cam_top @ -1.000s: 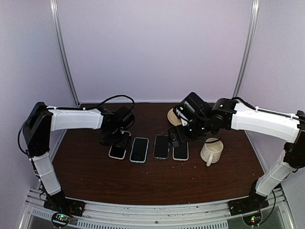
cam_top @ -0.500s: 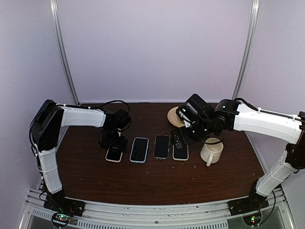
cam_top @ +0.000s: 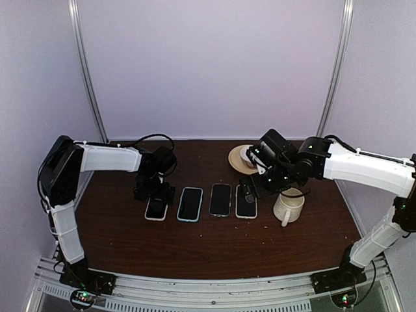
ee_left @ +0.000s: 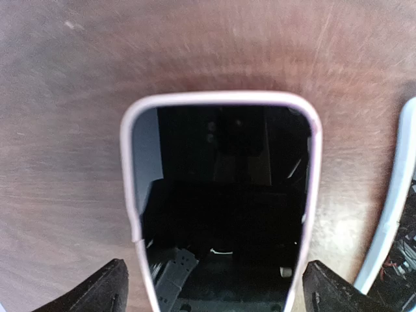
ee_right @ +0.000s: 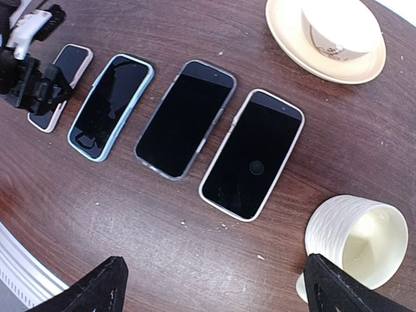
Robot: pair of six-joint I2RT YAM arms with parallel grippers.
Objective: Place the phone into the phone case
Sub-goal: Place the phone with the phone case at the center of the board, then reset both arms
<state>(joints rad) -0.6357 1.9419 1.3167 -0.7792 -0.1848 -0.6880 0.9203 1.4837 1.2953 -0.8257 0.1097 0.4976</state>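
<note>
A dark-screened phone (ee_left: 221, 195) lies flat inside a pale pink phone case (ee_left: 221, 97), leftmost in a row of phones (cam_top: 156, 208). My left gripper (ee_left: 218, 289) hangs just above its near end, open. One fingertip stands off each long side, with a slim gap to the case. The same phone (ee_right: 57, 83) shows in the right wrist view, with the left gripper (ee_right: 29, 81) over it. My right gripper (ee_right: 218, 286) is open over bare wood in front of the row, holding nothing, and in the top view it (cam_top: 257, 185) is near the rightmost phone.
Three more cased phones lie to the right: blue (ee_right: 110, 104), grey (ee_right: 185, 117), white (ee_right: 253, 153). A cream saucer with a cup (ee_right: 331, 36) sits behind them. A white ribbed mug (ee_right: 354, 240) stands by the right gripper's right finger.
The left gripper's jaws have spread and let go of the pink-cased phone, which now lies slightly further left. The right gripper has drifted a little to the right.
</note>
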